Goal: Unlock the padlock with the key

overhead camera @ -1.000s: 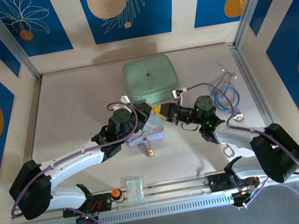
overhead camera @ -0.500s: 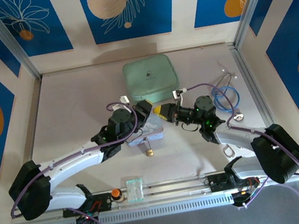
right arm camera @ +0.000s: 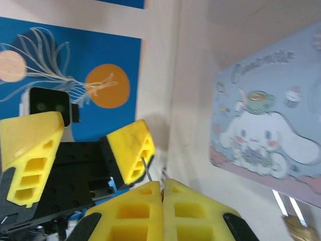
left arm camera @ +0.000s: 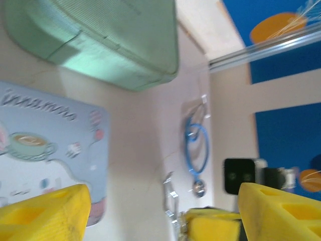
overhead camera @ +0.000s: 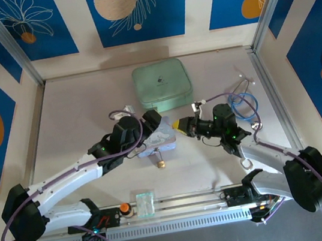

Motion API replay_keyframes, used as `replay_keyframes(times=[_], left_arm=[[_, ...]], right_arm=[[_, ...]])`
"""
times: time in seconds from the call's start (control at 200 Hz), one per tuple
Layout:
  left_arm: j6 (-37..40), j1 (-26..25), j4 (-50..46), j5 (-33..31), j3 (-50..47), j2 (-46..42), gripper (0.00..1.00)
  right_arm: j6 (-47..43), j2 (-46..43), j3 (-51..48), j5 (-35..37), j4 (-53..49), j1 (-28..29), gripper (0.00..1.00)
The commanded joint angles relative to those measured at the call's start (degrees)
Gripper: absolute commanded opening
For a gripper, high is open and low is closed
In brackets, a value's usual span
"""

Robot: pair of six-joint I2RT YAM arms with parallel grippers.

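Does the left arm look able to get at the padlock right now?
Probably yes: the padlock lies uncovered beside the lilac tin, and the left gripper hangs open over that tin, nothing between them.

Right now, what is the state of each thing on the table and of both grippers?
padlock: lying on the table, no key in it.
key: pinched in the right gripper, tip showing.
left gripper: jaws open, empty.
right gripper: jaws shut on the key.
green case: closed.
cartoon tin: lying flat, closed.

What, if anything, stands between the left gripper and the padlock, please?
The lilac tin does: seen from above, the left gripper is at its far edge, while the padlock lies on the table just off its near edge.
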Motion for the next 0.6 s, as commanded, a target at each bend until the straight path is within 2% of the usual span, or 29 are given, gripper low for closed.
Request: replay_keyframes(times=[0.0,0.08,0.14,0.225,0.345,0.42,0.595], left_arm=[[6.2,-1.5,-12.6,1.6,2.3,1.5,0.75],[7.6,-3.4,-19.2,1.0,3.5,3.4,0.75],[6.6,-4.8,-18.7,0.6,1.2,3.7,0.73],[4.8,-7.1,-15.8,-1.2,-2.7,3.4,0.70],[4.6,-9.7,-9.7,-3.4,-6.0,5.0,0.61],[5.1,-9.9,-5.2,-1.8,-7.4,8.0,0.60],[3.4,-10.0,2.8,-3.9,-12.3,11.7,0.58]], right_arm=[[-8.2,-2.7,1.3,-1.7,-16.4,-1.0,0.00],[-11.8,-4.1,2.0,-1.7,-23.1,-1.3,0.00],[-13.9,-4.8,2.1,-1.9,-26.3,-1.4,0.00],[-16.2,-5.2,2.3,-1.8,-29.3,-1.4,0.00],[-18.4,-4.7,2.8,-2.3,-31.3,-1.3,0.00],[-18.8,-4.1,3.0,-2.4,-31.7,-1.2,0.00],[-19.0,-3.3,2.9,-2.6,-31.9,-0.8,0.00]])
